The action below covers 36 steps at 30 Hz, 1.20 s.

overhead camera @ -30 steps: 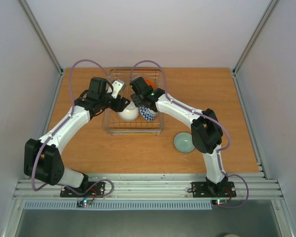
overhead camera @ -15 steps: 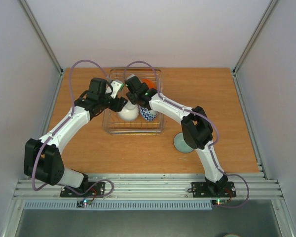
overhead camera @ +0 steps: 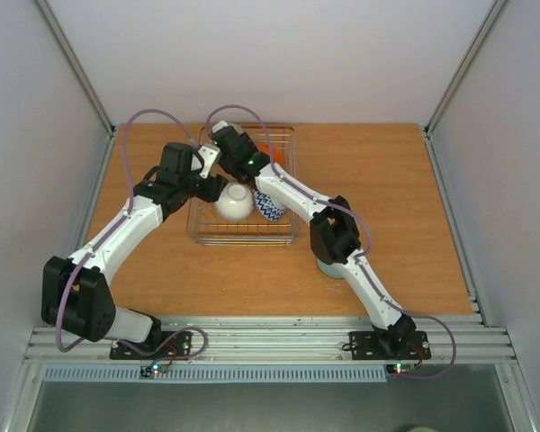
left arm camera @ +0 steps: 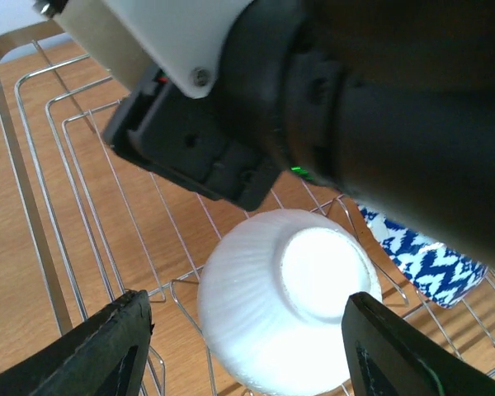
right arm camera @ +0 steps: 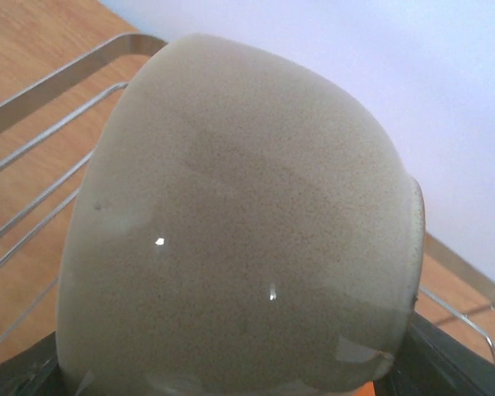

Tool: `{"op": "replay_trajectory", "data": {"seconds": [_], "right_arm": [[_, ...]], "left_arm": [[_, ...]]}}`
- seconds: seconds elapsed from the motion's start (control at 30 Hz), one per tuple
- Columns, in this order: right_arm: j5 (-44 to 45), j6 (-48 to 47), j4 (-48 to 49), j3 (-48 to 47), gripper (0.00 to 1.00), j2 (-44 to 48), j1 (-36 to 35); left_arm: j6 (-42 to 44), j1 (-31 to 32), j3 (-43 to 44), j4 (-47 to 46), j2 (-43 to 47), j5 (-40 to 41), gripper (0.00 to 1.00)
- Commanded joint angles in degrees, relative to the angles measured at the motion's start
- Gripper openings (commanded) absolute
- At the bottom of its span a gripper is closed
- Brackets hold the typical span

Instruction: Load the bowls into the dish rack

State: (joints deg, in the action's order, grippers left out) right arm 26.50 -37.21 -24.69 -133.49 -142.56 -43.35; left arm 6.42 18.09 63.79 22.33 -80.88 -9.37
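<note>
The overhead view gives the layout. The rectangular silver wire dish rack (overhead camera: 245, 239) sits at the far side of the wooden tabletop (overhead camera: 387, 180), left of centre. Both arms reach into it: the left arm (overhead camera: 117, 234) from the left, the right arm (overhead camera: 292, 191) stretched diagonally across so its wrist ends up at the rack's far left corner. From up there you can't really tell what either set of jaws is doing, they're too bunched together.

The wrist cams sort that out. The right wrist view is almost completely filled by a glossy speckled beige bowl (right arm camera: 239, 223), tipped on its side with its foot to the right. The right jaws are pinching it — the dark fingers (right arm camera: 441, 363) poke out at the bottom corners. Rack wires run behind it, but whether it touches them can't be told.

In the left wrist view the left jaws are spread wide, one dark finger (left arm camera: 120, 346) at each side of the frame, holding nothing. Below them a plain white ribbed bowl (left arm camera: 285, 330) lies upside down in the rack, foot ring up. A blue-white zigzag bowl (left arm camera: 421, 256) is just beside it. The right arm's wrist blocks the top of that view.

The overhead also shows a sliver of an orange bowl (overhead camera: 269, 149) at the rack's far side — and a pale grey-green bowl (overhead camera: 328, 268) out on the tabletop, half hidden under the right arm's elbow.
</note>
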Motion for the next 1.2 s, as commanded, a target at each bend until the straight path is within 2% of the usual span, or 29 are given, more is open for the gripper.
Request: {"op": "replay_trajectory", "data": {"seconds": [0.0,0.13,0.5,0.57,0.6,0.77,0.83,0.9,1.03,1.17], "right_arm": [[4.6,-4.5,-2.5,-12.1,0.01,-6.6,-0.6],[6.9,-7.3,-3.2,-17.7,0.01,-11.1,-0.6],[11.6,-15.5,-0.8,-18.6,0.01,-14.9,-1.5],[12.1,-16.5,-0.7,-18.9,0.05,-15.5,-1.7],[12.4,-16.8,-0.6,-18.8,0.11,-15.7,-1.7],[12.5,-17.3,-0.4,-18.8,0.67,-16.4,-1.8],[12.4,-17.4,-0.3,-18.8,0.8,-16.5,-1.8],[12.4,-17.4,-0.3,-18.8,0.89,-16.4,-1.9],[11.7,-17.0,-0.5,-18.9,0.97,-16.3,-1.9],[10.8,-16.3,-0.9,-18.8,0.99,-15.6,-1.9]], "left_arm": [[-0.1,0.2,-0.4,-3.7,1.6,1.0,0.64],[0.0,0.1,-0.4,-3.5,1.6,0.9,0.64],[-0.1,0.2,0.1,-2.8,-0.1,-1.4,0.64],[-0.1,0.2,0.1,-2.7,-0.3,-1.7,0.64],[-0.1,0.2,0.1,-2.8,-0.3,-1.8,0.64],[0.0,0.2,0.1,-2.6,-0.2,-1.8,0.64],[0.1,0.1,0.1,-2.6,-0.2,-1.8,0.64],[0.2,0.1,0.1,-2.6,0.0,-1.6,0.64],[0.4,0.1,0.0,-2.7,0.0,-1.3,0.64],[0.4,0.1,0.0,-2.6,-0.1,-1.4,0.64]]}}
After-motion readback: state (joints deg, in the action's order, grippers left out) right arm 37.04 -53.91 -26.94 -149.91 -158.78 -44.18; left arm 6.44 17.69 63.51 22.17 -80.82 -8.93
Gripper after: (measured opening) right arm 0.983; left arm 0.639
